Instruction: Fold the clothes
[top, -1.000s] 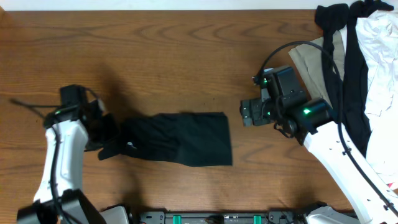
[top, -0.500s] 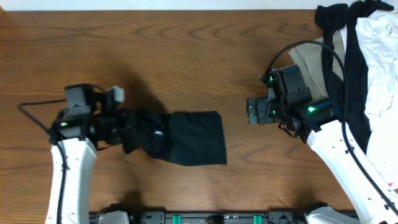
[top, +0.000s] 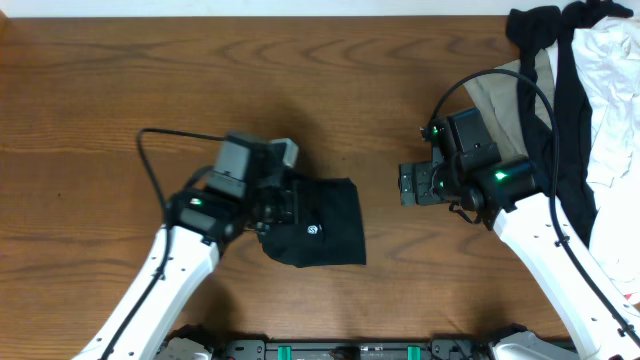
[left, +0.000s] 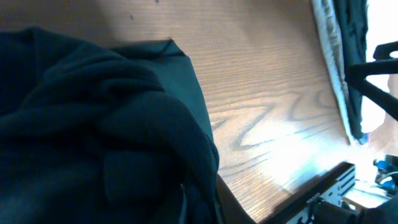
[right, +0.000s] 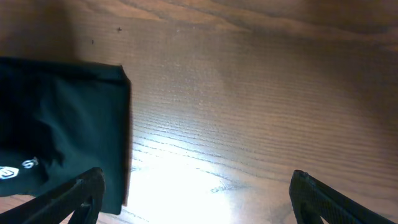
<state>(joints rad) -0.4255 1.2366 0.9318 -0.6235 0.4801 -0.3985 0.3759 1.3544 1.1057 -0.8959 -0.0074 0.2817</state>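
Observation:
The clothes are a black T-shirt (top: 330, 238), lying folded into a small square at the table's middle front with its white logo (top: 313, 229) facing up. My left gripper (top: 288, 204) sits over the shirt's left edge and is shut on a bunched fold of it. That fold fills about the left half of the left wrist view as dark cloth (left: 93, 124). My right gripper (top: 408, 185) hovers open just right of the shirt and touches nothing. Its wrist view shows the shirt's right edge (right: 62, 118) and bare wood between the spread fingers (right: 81, 193).
A pile of other garments lies at the back right corner: black cloth (top: 545, 45), a white garment (top: 610, 70) and a beige one (top: 505, 95). The right arm (top: 560, 260) runs in front of the pile. The wooden table (top: 200, 80) stretches to the left and back.
My left gripper has swept from the far left to the right, carrying the shirt's left end over onto its right half. The long shape is now a short square. The right arm barely moved.

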